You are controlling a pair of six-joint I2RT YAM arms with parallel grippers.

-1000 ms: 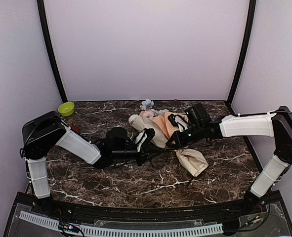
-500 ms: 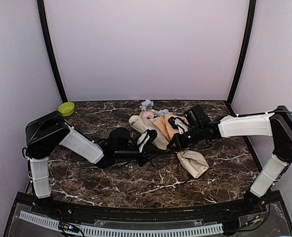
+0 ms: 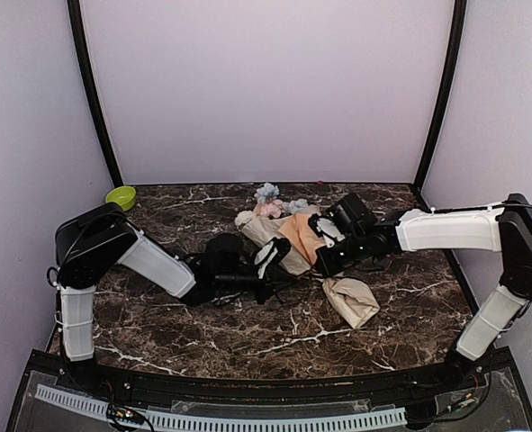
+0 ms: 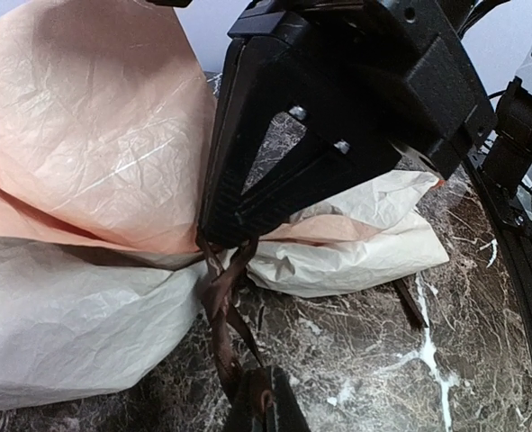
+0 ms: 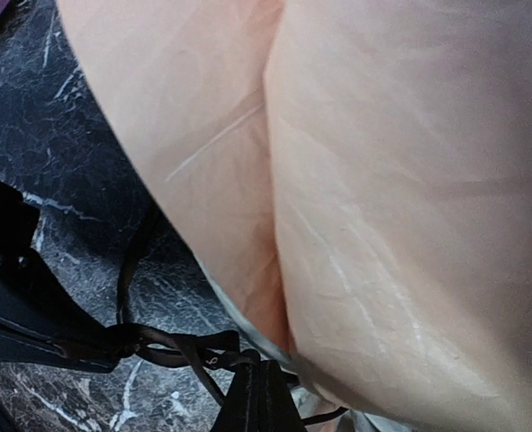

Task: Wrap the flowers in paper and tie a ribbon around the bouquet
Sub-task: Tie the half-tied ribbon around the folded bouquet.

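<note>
Beige-peach bouquet (image 3: pixel 288 238) lies flat, twisted dark ribbon (image 4: pixel 222 301) just beside it.

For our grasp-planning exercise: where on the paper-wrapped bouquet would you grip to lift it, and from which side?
Probably at the pinched waist of the bouquet, beside the ribbon, from above with jaws across its length. It lies flat on the marble table, and the waist is its narrowest part; the puffed paper either side would likely crush.

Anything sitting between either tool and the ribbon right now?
Nothing visible. The left tool and right tool are both shut on the thin dark brown string-like ribbon, which runs between them, right beside the crinkled beige-and-peach paper bouquet.
</note>
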